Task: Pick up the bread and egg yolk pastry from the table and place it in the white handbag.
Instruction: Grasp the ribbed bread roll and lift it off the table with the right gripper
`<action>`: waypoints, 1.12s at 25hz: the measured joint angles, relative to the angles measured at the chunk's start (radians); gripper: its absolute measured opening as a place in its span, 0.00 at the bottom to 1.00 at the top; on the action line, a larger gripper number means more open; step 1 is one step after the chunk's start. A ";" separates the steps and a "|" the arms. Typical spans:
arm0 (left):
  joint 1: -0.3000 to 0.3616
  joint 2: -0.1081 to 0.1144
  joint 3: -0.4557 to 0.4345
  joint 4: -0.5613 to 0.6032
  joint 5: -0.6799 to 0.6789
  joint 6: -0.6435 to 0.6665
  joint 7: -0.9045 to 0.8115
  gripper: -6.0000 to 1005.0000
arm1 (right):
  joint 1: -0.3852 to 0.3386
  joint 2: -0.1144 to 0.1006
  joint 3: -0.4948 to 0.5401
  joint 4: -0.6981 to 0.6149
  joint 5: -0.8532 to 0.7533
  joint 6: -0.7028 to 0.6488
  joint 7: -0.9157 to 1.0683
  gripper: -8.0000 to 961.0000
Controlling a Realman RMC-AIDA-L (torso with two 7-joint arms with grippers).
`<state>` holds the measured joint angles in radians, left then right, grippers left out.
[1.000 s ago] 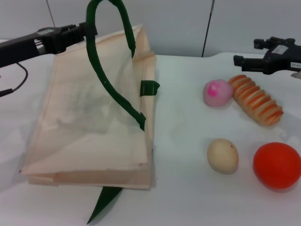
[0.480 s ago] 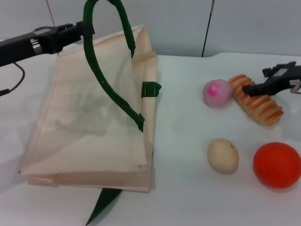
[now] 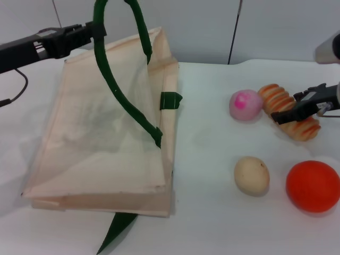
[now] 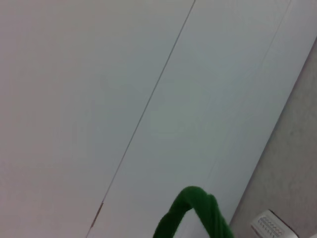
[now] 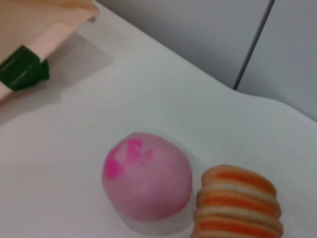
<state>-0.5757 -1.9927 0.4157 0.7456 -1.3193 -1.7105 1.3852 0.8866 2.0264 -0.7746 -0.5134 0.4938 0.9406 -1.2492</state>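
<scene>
The bread (image 3: 289, 112), a ridged orange-and-cream loaf, lies at the right rear of the table; it also shows in the right wrist view (image 5: 240, 203). My right gripper (image 3: 295, 105) is open and low over the bread, with a dark finger on each side of it. The egg yolk pastry (image 3: 252, 175), a smooth beige ball, lies nearer the front. The white handbag (image 3: 101, 138) lies flat on the left. My left gripper (image 3: 94, 31) is shut on its green handle (image 3: 114, 79) and holds it raised; the handle also shows in the left wrist view (image 4: 193, 213).
A pink ball (image 3: 245, 104) sits just left of the bread and shows in the right wrist view (image 5: 147, 176). A bright orange ball (image 3: 313, 186) lies at the front right. The bag's second green strap (image 3: 118, 228) trails off its front edge.
My right gripper has come down from above the far right onto the bread. The left gripper and the raised handle have hardly moved.
</scene>
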 joint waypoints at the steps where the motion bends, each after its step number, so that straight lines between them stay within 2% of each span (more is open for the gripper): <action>1: 0.000 0.000 0.000 0.000 0.000 0.000 0.000 0.14 | 0.001 0.000 -0.017 0.002 -0.003 -0.007 0.014 0.92; 3: -0.001 0.000 0.000 0.000 0.000 0.002 0.000 0.14 | 0.010 0.000 -0.076 0.011 -0.023 -0.021 0.068 0.92; 7: -0.001 0.000 0.000 -0.002 0.000 0.006 0.000 0.14 | 0.026 0.000 -0.103 0.039 -0.053 -0.059 0.116 0.92; 20: 0.000 0.000 0.000 -0.006 0.000 0.009 0.002 0.14 | 0.045 0.000 -0.112 0.066 -0.096 -0.097 0.184 0.92; 28: 0.000 0.000 0.000 -0.006 0.000 0.010 0.003 0.14 | 0.047 0.000 -0.112 0.060 -0.132 -0.118 0.234 0.76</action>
<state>-0.5753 -1.9927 0.4157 0.7393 -1.3192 -1.7001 1.3879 0.9338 2.0262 -0.8867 -0.4534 0.3616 0.8225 -1.0155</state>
